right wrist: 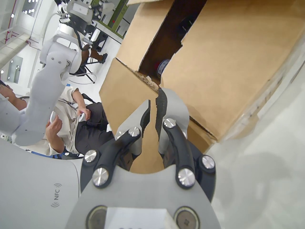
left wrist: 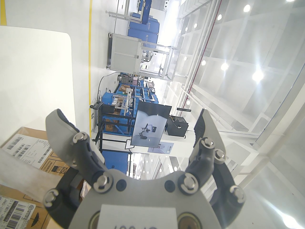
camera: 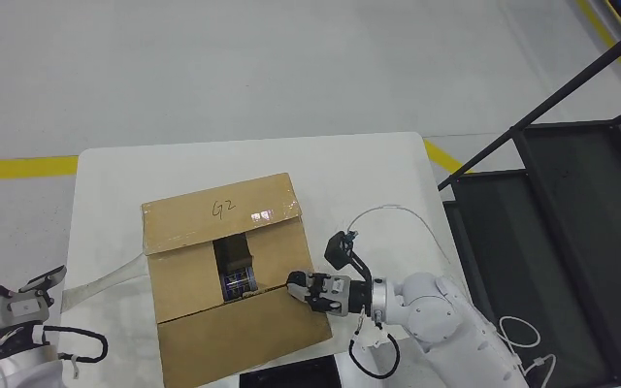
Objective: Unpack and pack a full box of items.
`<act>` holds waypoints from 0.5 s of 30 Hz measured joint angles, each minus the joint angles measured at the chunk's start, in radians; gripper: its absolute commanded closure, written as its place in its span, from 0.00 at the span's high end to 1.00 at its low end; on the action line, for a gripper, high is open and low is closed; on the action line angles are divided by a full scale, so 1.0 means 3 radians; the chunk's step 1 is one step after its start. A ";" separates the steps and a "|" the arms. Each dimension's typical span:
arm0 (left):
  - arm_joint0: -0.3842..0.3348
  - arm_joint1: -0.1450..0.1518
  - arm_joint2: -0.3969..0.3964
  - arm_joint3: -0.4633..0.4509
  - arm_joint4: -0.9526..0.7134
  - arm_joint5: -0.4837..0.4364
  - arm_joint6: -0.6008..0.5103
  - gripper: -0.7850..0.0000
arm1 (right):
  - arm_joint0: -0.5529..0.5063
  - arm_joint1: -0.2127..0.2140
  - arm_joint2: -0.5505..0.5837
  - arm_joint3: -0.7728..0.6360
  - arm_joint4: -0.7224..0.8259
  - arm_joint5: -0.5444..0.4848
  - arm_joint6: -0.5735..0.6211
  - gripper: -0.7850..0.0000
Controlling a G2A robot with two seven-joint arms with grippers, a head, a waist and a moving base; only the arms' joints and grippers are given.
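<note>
Right gripper (right wrist: 153,99) nearly closed at brown cardboard box (camera: 184,281) flap (right wrist: 226,48) corner. Flap looks stiff, light and tear-prone; I'd pinch its free edge.

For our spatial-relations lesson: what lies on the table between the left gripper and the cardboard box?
In the top view, a pale strip lies on the white table, running from the cardboard box toward the open left gripper.

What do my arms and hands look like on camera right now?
The right arm is glossy white and rounded, with thin white and black cables looping off the wrist. The right hand and left hand each have two grey fingers with black ribbed pads, black links and silver screws.
</note>
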 measured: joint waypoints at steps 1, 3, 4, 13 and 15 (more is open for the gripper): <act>0.0000 0.0000 0.0000 0.0000 0.0000 0.0000 0.0000 1.00 | 0.0023 -0.0003 0.0004 -0.0005 0.0051 0.0057 -0.0034 0.00; 0.0000 0.0000 0.0000 0.0000 0.0000 0.0000 0.0000 1.00 | 0.0086 -0.0011 0.0000 0.0003 0.0188 0.0195 -0.0092 0.00; 0.0000 0.0000 0.0000 0.0000 0.0000 0.0000 0.0000 1.00 | 0.0140 -0.0018 -0.0012 0.0034 0.0300 0.0299 -0.0109 0.00; 0.0000 0.0000 0.0000 0.0000 0.0000 0.0000 0.0000 1.00 | 0.0680 -0.0088 -0.0170 0.0486 0.0644 0.1223 -0.0322 0.00; 0.0000 0.0000 0.0000 0.0000 0.0000 0.0000 0.0000 1.00 | 0.0740 -0.0098 -0.0221 0.0515 0.0579 0.1314 -0.0379 0.00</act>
